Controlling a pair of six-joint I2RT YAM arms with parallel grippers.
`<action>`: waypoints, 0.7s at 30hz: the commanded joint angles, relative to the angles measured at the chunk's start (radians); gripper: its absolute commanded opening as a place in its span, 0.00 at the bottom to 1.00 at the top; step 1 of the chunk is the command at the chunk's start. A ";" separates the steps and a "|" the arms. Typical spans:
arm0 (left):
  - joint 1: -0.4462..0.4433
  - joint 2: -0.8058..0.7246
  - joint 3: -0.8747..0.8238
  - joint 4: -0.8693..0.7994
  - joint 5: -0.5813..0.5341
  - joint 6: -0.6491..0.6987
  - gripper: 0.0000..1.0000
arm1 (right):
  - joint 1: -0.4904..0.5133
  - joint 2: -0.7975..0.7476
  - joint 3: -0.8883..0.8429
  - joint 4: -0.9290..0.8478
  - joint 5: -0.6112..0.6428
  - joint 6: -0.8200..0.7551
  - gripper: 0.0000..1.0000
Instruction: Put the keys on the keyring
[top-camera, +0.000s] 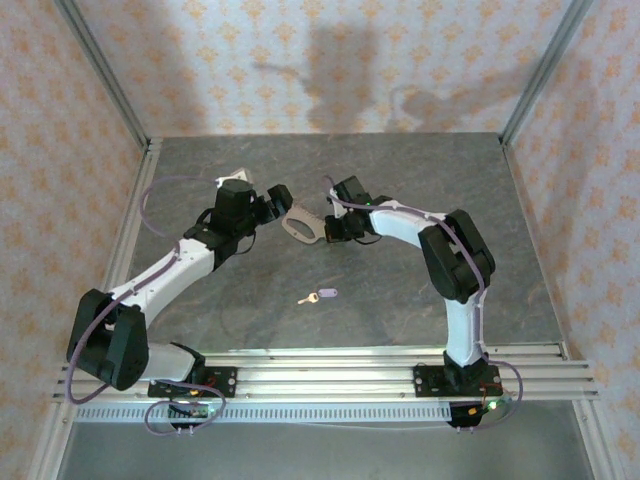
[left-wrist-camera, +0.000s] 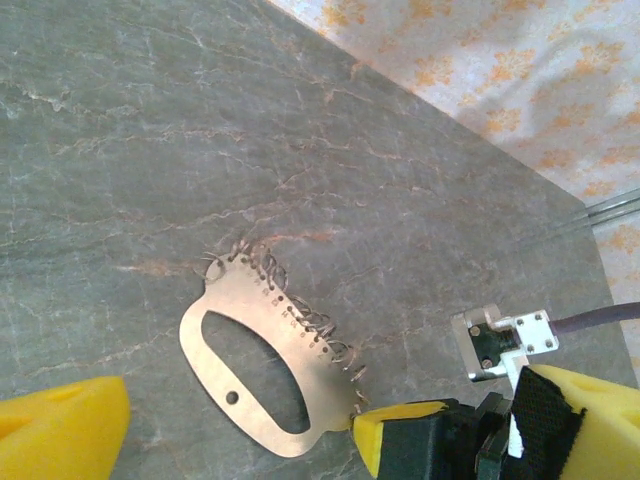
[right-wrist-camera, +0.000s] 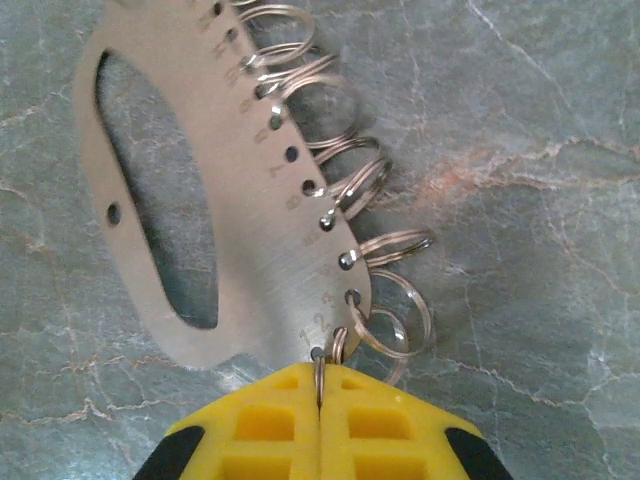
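Observation:
The keyring is a flat tan metal plate with a long slot and several wire split rings along one edge, lying on the grey table. My right gripper is shut on the end split ring, which is pinched between its yellow fingertips at the corner of the plate. My left gripper stands open just left of the plate, and the plate lies well below its spread yellow fingers. The key, all brass with a lilac tag at its head, lies alone on the table nearer the arm bases.
The grey marbled table is walled by patterned paper and metal frame posts. Aluminium rails carrying the arm bases run along the near edge. The right gripper's yellow tip shows in the left wrist view.

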 joint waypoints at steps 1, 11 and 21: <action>-0.010 -0.033 -0.006 -0.026 0.019 0.021 1.00 | 0.001 -0.030 -0.040 0.020 0.011 0.028 0.00; -0.014 -0.028 -0.002 -0.007 0.028 0.023 1.00 | 0.001 -0.071 -0.121 0.059 0.093 0.118 0.24; -0.014 -0.016 -0.004 0.008 0.033 0.023 1.00 | 0.004 -0.080 -0.139 0.073 0.125 0.148 0.24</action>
